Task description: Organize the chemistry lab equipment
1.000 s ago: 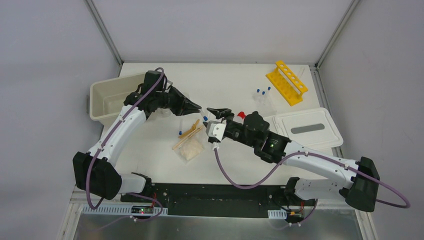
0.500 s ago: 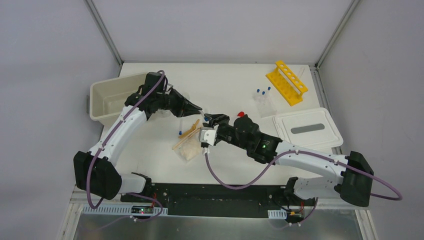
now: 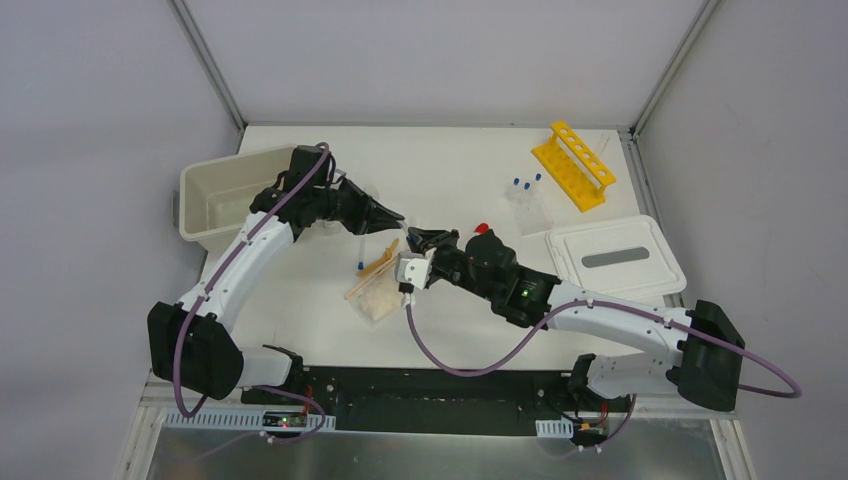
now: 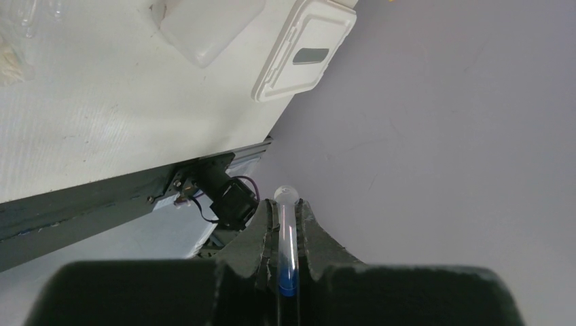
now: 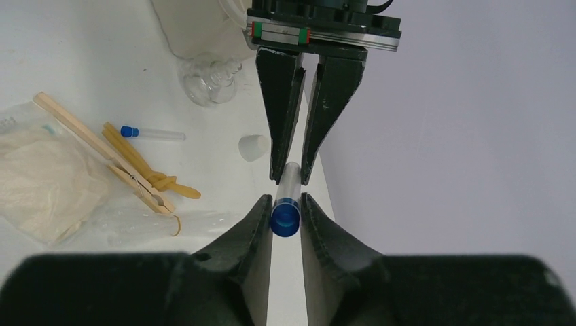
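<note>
The tube (image 5: 286,193) hangs in the air over the middle of the table (image 3: 450,165). My left gripper (image 5: 291,178) is clamped on its clear end. The blue cap (image 5: 285,219) sits between the fingers of my right gripper (image 5: 286,200).

A second ago my right gripper stood wide and short of the tube. Since then that arm has slid in toward the left one and its jaws have drawn close on either side of the cap. I cannot tell whether they are pressing it yet. I judge this to be a hand-over, so the left should let go only once the right has a firm hold.

Below and to the left lie the sticks (image 5: 102,146), the packet (image 5: 41,183) and a second tube (image 5: 153,134), so a dropped tube would land among them. The bottle (image 3: 482,229) lies well below my right wrist, out of the way for pulling back. The rack (image 3: 573,165) is well apart at the far right. Three blue-capped tubes lie on the table between here and the rack, and the lid (image 3: 612,258) lies nearer the right edge.
</note>
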`<state>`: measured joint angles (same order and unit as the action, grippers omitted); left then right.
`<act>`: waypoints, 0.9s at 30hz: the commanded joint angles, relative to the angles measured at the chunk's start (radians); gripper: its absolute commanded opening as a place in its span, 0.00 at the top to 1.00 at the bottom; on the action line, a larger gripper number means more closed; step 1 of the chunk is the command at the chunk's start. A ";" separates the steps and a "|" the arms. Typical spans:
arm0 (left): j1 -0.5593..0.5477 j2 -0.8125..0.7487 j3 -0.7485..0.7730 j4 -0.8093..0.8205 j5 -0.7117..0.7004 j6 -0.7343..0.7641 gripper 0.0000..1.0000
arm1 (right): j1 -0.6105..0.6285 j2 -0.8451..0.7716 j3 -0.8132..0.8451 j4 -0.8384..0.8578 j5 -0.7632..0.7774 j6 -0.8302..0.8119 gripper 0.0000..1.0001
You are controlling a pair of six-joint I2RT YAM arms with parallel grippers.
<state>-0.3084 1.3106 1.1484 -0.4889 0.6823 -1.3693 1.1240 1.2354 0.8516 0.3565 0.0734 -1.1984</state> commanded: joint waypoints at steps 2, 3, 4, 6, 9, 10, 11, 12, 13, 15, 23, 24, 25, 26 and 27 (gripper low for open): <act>-0.005 -0.013 -0.004 0.007 0.020 -0.039 1.00 | 0.006 -0.019 0.026 0.059 0.004 -0.004 0.86; -0.006 -0.014 -0.004 0.006 0.018 -0.039 1.00 | 0.005 -0.022 0.025 0.058 0.004 -0.006 0.91; -0.006 -0.013 -0.004 0.007 0.017 -0.040 0.99 | 0.005 -0.025 0.023 0.058 0.004 -0.005 0.95; -0.005 -0.013 -0.006 0.007 0.012 -0.038 0.81 | 0.006 -0.033 0.020 0.056 0.007 -0.001 1.00; 0.005 -0.011 -0.002 0.008 -0.004 -0.009 0.46 | 0.005 -0.056 0.031 0.011 0.044 0.042 1.00; 0.014 -0.010 0.003 0.009 -0.015 0.013 0.32 | 0.001 -0.067 0.039 -0.020 0.072 0.084 1.00; 0.024 -0.012 0.013 0.010 -0.026 0.049 0.20 | -0.010 -0.076 0.054 -0.062 0.094 0.131 1.00; 0.035 -0.013 0.025 0.010 -0.046 0.099 0.09 | -0.030 -0.088 0.081 -0.139 0.113 0.183 1.00; 0.043 -0.015 0.039 0.009 -0.072 0.161 0.02 | -0.059 -0.095 0.109 -0.220 0.133 0.258 1.00; 0.057 -0.025 0.058 0.010 -0.130 0.266 0.01 | -0.159 -0.106 0.182 -0.401 0.127 0.436 1.00; 0.040 0.000 0.136 0.002 -0.205 0.786 0.01 | -0.842 -0.020 0.344 -0.794 -0.182 0.855 1.00; 0.028 0.004 0.145 0.001 -0.216 0.841 0.01 | -0.926 0.005 0.355 -0.794 -0.201 0.870 1.00; 0.019 0.008 0.150 0.001 -0.231 0.883 0.01 | -0.977 0.037 0.368 -0.795 -0.214 0.888 1.00; 0.015 0.009 0.154 0.002 -0.241 0.915 0.01 | -1.020 0.071 0.387 -0.793 -0.237 0.910 1.00; 0.012 0.011 0.159 0.002 -0.245 0.938 0.01 | -1.048 0.105 0.404 -0.785 -0.251 0.922 1.00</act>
<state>-0.2703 1.3121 1.2583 -0.4919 0.4900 -0.7055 0.2058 1.2270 1.1912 -0.3279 -0.0364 -0.4427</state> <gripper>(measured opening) 0.990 0.094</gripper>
